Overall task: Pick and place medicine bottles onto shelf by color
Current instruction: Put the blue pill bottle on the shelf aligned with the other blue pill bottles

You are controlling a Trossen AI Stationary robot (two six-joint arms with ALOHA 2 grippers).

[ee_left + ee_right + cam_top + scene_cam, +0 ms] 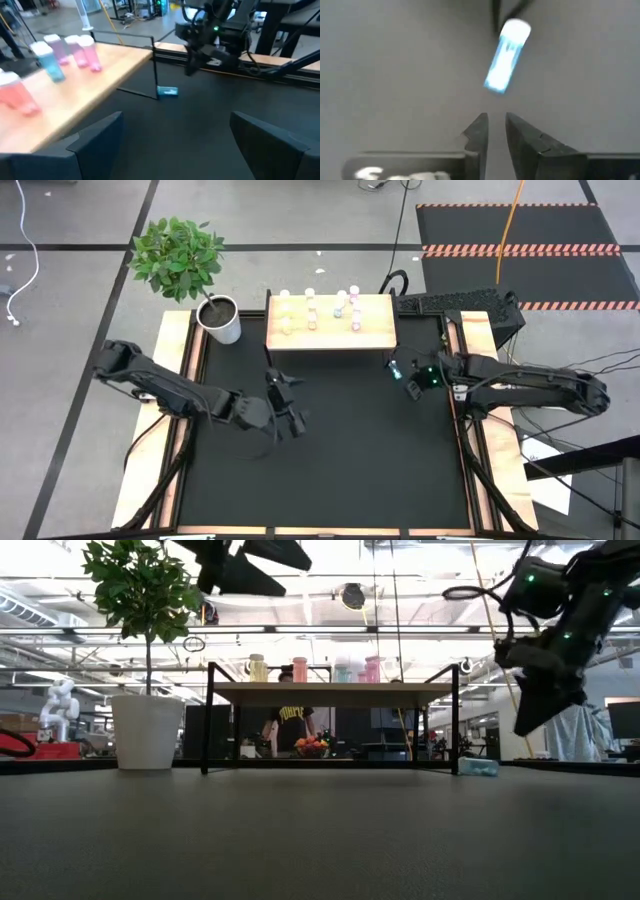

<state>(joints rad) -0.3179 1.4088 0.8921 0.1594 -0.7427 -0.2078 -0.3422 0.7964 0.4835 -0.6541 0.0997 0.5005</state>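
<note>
The shelf [330, 322] stands at the far middle of the black mat, with several bottles upright on it in yellow, pink and teal [50, 62]. One teal bottle [506, 55] lies on its side on the mat by the shelf's right front leg [394, 368]. Just on the near-right side of that bottle hovers my right gripper [495, 120], slanting down. Its fingers are nearly together with nothing between them. My left gripper [175, 145] hangs open above the mat in front of the shelf's left part [285, 408], holding nothing.
A white pot [222, 320] with a leafy plant stands left of the shelf. A black keyboard-like device [455, 302] lies at the far right. Wooden rails [180, 410] border the mat, and bare mat [350, 450] stretches toward the near edge.
</note>
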